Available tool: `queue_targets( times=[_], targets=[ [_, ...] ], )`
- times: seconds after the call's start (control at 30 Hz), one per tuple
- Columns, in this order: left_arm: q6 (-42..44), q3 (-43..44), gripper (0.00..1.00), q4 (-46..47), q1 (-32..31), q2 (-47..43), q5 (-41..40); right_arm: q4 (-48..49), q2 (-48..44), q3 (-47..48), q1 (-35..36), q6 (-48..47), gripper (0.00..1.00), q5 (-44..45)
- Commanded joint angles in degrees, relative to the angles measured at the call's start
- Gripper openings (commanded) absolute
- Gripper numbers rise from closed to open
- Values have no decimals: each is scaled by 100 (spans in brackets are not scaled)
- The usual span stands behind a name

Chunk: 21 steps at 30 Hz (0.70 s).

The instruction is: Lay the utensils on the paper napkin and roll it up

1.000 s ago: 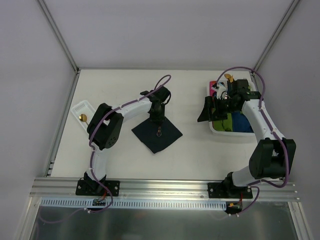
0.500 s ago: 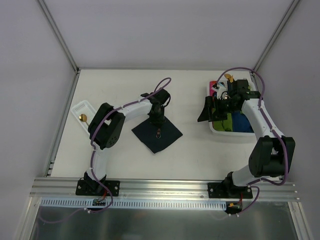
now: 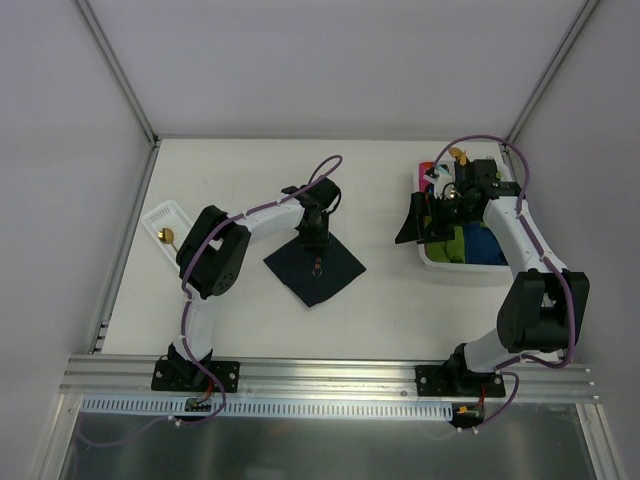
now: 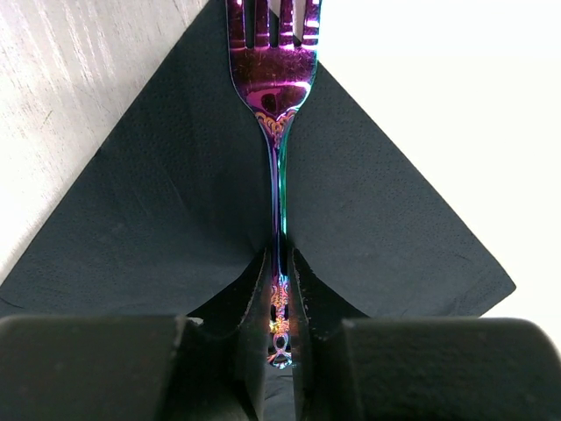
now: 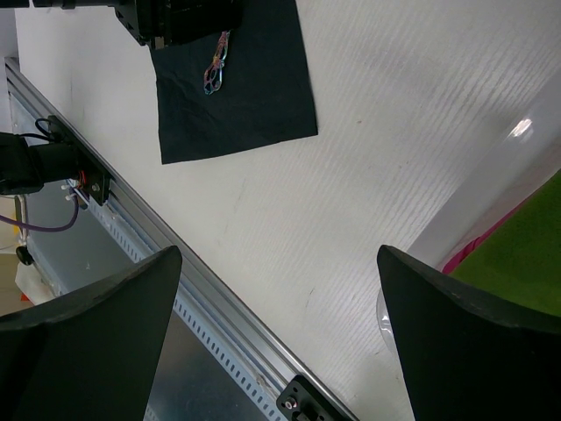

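The black paper napkin (image 3: 313, 268) lies flat as a diamond in the middle of the table. The fork (image 3: 318, 265) lies on it, and its iridescent tines (image 4: 273, 26) point away from my left gripper. My left gripper (image 3: 316, 240) stands at the napkin's far corner, its jaws closed on the fork's handle (image 4: 279, 303). The gold-bowled spoon (image 3: 167, 236) rests in a white tray at the far left. My right gripper (image 3: 415, 225) hangs open and empty beside the bin; its wrist view shows the napkin (image 5: 245, 88) and the fork (image 5: 216, 70) from afar.
A small white tray (image 3: 160, 216) sits by the left edge. A white bin (image 3: 440, 262) at the right holds green (image 3: 462, 243), blue and pink rolls. The aluminium rail (image 5: 219, 307) runs along the near table edge.
My left gripper has shifted slightly back toward the napkin's far corner, still on the fork's handle. The right arm has barely moved.
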Motion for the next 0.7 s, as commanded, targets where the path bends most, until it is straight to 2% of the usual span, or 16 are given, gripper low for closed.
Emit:
queue_targets(
  times=[0.0, 0.5, 0.67],
  targets=[
    [8, -109, 12, 0, -50, 93, 53, 4, 5, 54, -42, 32, 99, -215],
    [-9, -38, 0, -18, -50, -250, -52, -5, 14, 63, -77, 67, 99, -241],
    [-27, 14, 0, -35, -50, -443, -78, -5, -12, 63, -95, 76, 99, -250]
  ],
)
